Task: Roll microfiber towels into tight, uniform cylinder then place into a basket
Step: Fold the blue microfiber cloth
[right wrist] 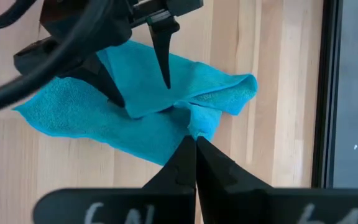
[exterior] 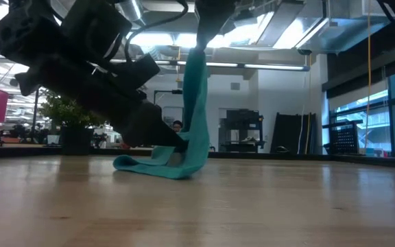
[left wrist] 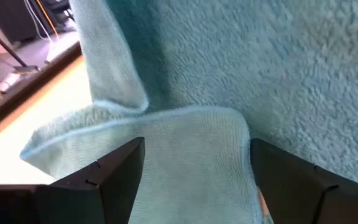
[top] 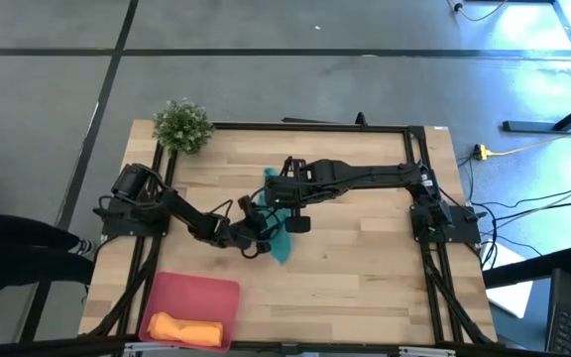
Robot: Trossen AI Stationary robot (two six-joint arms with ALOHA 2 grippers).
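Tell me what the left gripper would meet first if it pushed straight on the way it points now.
Probably the teal towel: the left gripper has its open fingers to either side of a folded edge, with more teal cloth hanging right behind. The right gripper pinches that towel from above.

My two arms are matt black and jointed, trailing loose black cables; each hand [right wrist: 194, 149] ends in tapered, pointed black fingers [left wrist: 110, 180].

Both dark arms reach toward the desk's middle. The left claw [top: 256, 236] sits low, its fingers [left wrist: 114, 177] spread apart. The right claw [right wrist: 194, 144] hangs above, fingers pressed together, pinching the teal microfiber towel [right wrist: 135, 109].
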